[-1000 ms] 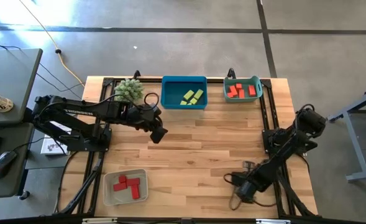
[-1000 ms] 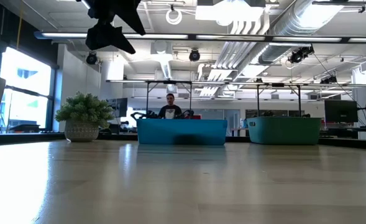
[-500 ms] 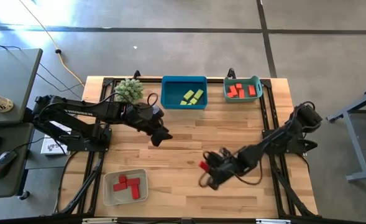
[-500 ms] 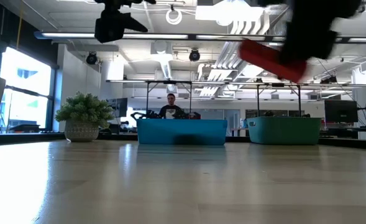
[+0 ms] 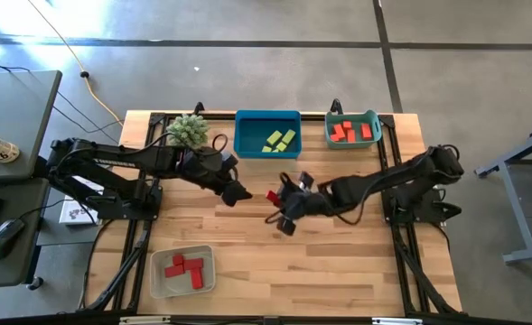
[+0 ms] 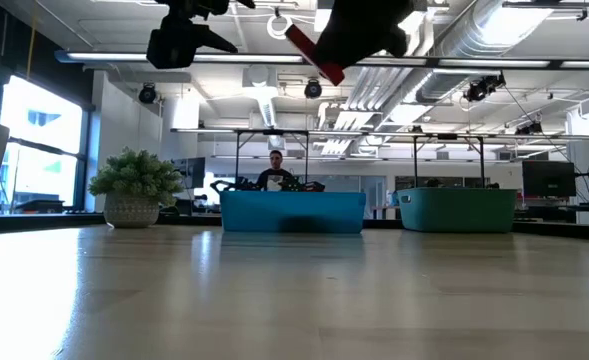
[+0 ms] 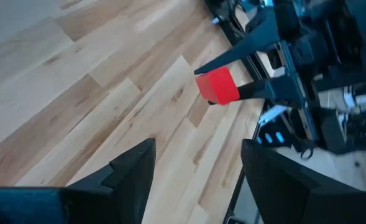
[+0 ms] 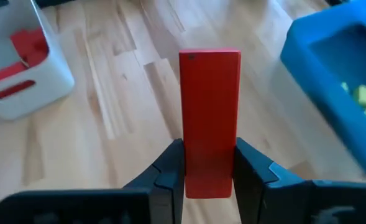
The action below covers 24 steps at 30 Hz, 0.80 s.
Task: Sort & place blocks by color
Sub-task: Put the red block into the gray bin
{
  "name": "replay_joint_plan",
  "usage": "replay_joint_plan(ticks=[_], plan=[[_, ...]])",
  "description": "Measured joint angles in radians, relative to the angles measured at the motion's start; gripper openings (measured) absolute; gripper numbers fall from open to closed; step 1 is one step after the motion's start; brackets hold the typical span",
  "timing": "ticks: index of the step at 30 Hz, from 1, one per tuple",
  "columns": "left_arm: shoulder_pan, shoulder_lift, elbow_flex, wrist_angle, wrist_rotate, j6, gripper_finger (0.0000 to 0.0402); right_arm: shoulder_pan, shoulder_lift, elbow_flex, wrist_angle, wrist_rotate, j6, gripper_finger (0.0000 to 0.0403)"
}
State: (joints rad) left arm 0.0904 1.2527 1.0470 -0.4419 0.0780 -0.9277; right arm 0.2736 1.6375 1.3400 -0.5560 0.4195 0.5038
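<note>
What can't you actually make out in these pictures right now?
- Tray contents, low view: walls of the blue tray and teal tray hide them.
- Red bar, right wrist view: the right gripper's fingers hide part of its sides.
- Block count in the white tray, high view: pieces overlap.

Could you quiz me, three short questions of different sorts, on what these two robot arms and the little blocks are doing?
1. True or false: the right gripper is empty.
2. Which tray holds the yellow-green blocks? A) white tray B) blue tray C) teal tray
3. Fill in: the left gripper, over the middle of the table, has its fingers ____.

Key
1. False: it is shut on a red bar, held in the air.
2. B, the blue tray. The white tray and the teal tray hold red blocks.
3. Open, with nothing between them.
</note>
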Motion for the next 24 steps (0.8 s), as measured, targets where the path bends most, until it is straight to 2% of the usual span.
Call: replay_joint_plan(ticks=[6,14,24], plan=[[0.037,0.013,0.0,0.002,-0.003,-0.076,0.0227,-0.079,0.0,0.003,-0.001,-0.07,-0.207,0.0076],[0.09,0.091,0.0,0.035,-0.011,-0.143,0.0227,-0.158,0.0,0.003,-0.002,-0.128,-0.429,0.0076],[0.128,0.185,0.0,0.205,-0.011,-0.175,0.0227,-0.238,0.0,0.003,-0.055,-0.143,-0.509,0.0076]])
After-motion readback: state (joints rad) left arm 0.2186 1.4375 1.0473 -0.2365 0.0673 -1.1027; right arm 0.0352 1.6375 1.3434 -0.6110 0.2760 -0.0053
